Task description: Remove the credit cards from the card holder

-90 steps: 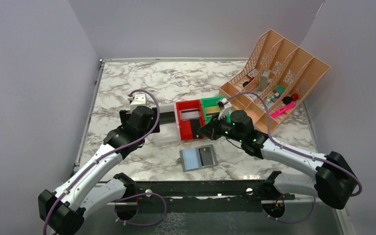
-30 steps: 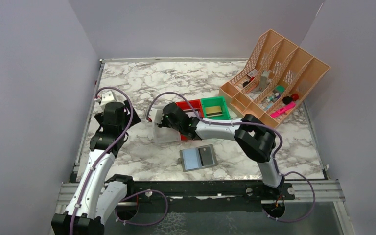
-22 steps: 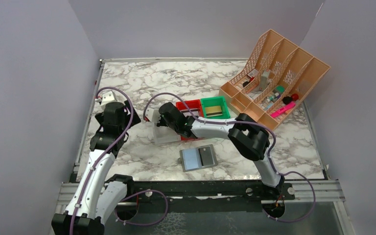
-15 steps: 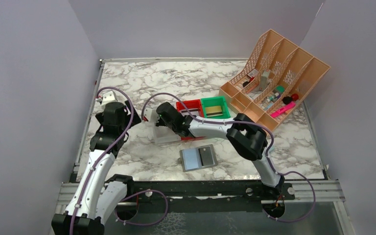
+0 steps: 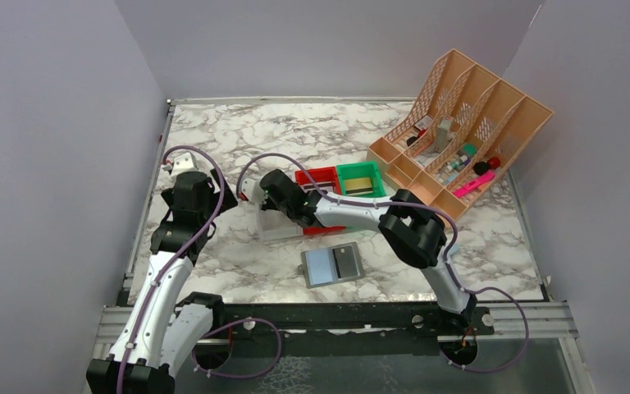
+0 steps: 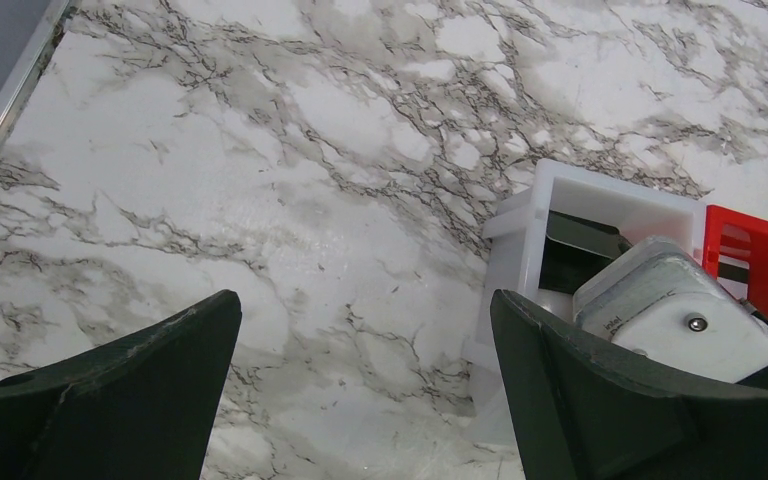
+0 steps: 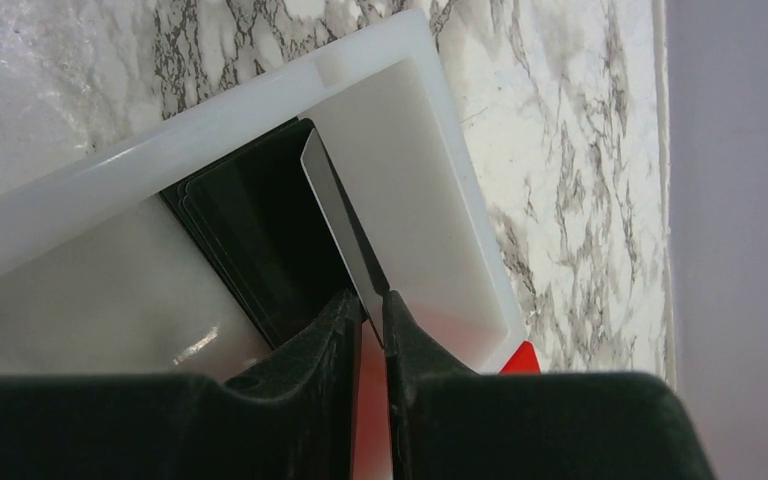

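One wide, one narrow
Our left gripper (image 6: 362, 300) gapes by the left edge of the tabletop (image 5: 213, 135); our right gripper (image 7: 370, 300) has its jaws barely apart.

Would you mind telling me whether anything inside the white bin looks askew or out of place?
Yes. One card stands tilted on its edge in the white bin, its near end between the right gripper's fingertips, while the black cards under it lie flat. Whether the fingers actually pinch it cannot be told.
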